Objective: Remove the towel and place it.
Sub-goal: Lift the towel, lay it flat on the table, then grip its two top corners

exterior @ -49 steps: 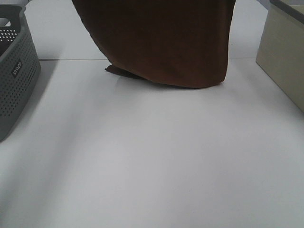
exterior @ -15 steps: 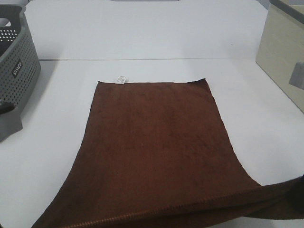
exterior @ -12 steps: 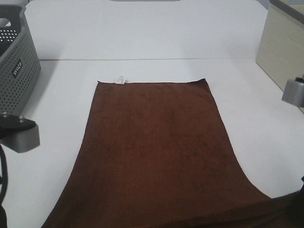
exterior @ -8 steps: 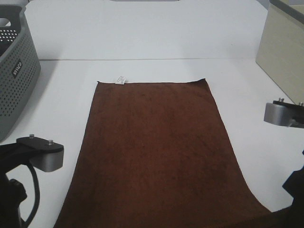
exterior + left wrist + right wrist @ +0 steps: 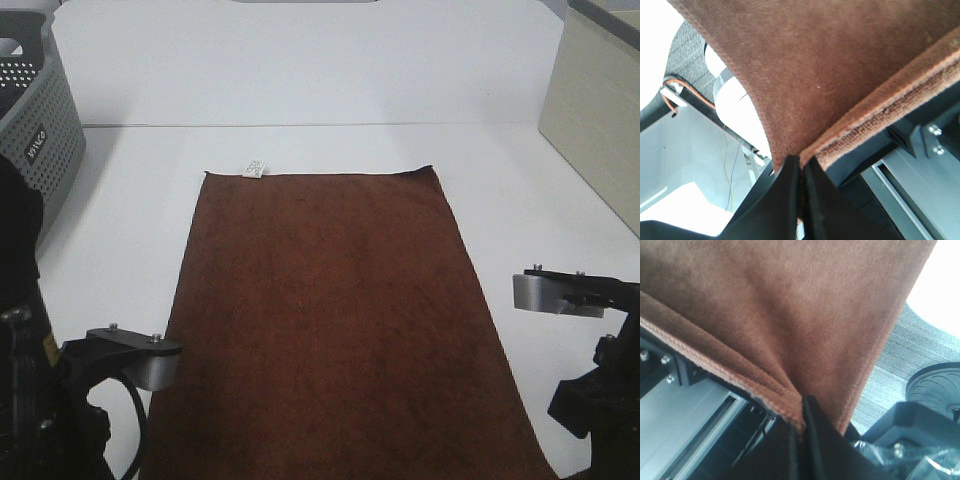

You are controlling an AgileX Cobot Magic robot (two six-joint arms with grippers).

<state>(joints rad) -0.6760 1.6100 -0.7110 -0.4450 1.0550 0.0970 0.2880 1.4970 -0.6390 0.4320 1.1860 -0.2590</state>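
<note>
White table (image 5: 560,200) had the towel (image 5: 330,300) flat, long axis far-to-near. Left gripper (image 5: 801,164) clamped the near-left corner, right gripper (image 5: 802,415) the near-right; equally close.

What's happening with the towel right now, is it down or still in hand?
Mostly down, not released. The towel lies spread flat on the table, with its white tag at the far edge. The left gripper and right gripper are each shut on a near corner. The wrist views show floor and frame behind the cloth, so those corners seem to hang past the table's near edge. The grey basket sits far left, apart from the towel.
</note>
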